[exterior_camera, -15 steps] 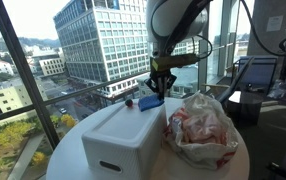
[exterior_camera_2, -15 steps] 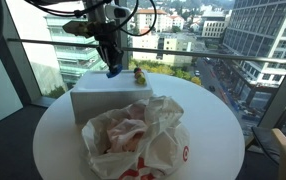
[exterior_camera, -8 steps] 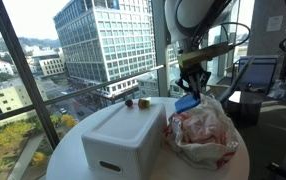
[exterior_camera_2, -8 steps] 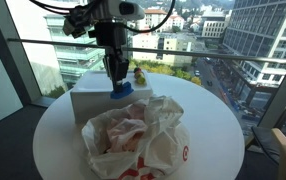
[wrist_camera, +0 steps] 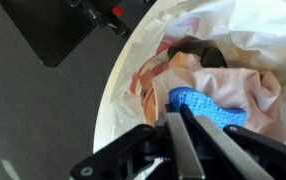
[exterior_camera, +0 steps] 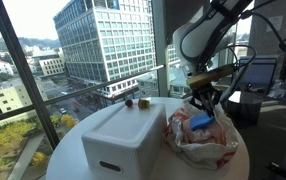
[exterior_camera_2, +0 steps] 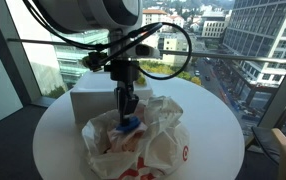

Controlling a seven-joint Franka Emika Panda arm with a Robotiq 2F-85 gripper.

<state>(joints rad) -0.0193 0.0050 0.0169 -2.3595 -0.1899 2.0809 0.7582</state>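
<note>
Cloth [exterior_camera: 201, 122] is pinched in the hand [exterior_camera: 201, 111], with the bag [exterior_camera: 219, 142] open directly beneath. Depositing is judged under way; a short descent, then spread fingers, is called for.

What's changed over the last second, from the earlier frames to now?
The claw, shut on the blue cloth throughout, carried it from above the white box across and down to the plastic bag, where it now hangs at the opening. Nothing was let go. Box, bag, the two small items on the box and the round table stayed put.
</note>
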